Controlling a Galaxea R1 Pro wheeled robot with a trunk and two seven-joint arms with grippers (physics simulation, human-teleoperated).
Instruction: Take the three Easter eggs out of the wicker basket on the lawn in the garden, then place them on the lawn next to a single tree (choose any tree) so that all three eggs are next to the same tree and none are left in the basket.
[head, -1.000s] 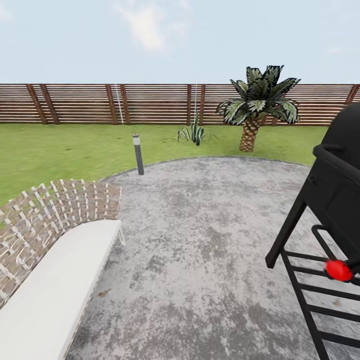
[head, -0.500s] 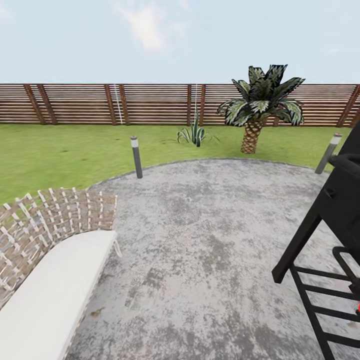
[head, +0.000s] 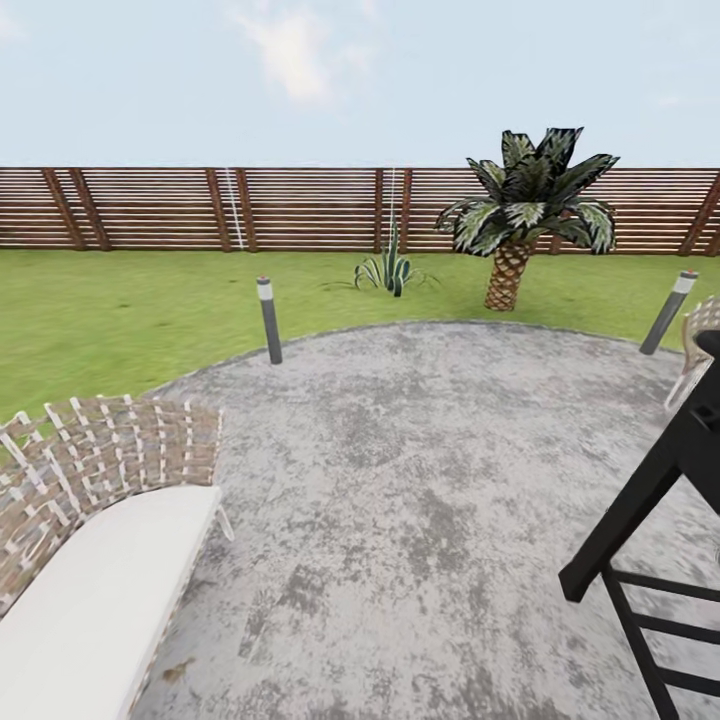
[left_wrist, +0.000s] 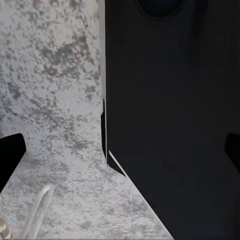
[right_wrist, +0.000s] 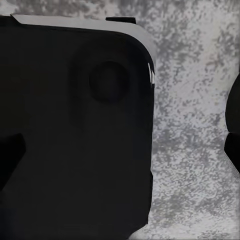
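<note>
Patio (head: 420, 480) underfoot, we have driven forward since a second ago: the black grill (head: 650, 520) slides toward the right edge and a second bollard (head: 668, 310) appears. Lawn (head: 110, 310) lies beyond the stone rim; basket, eggs and chosen tree remain to be found. Whether either gripper is clenched, we cannot tell.

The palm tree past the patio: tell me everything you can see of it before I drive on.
The palm tree stands upright on the lawn, just beyond the far edge of the round grey stone patio and in front of the slatted wooden fence. Its short trunk is brown and scaly, slightly wider toward the top. The crown is a spread of dark green fronds with pale mottling, some drooping sideways. Nothing touches it; a small spiky plant grows apart on the grass nearby.
</note>
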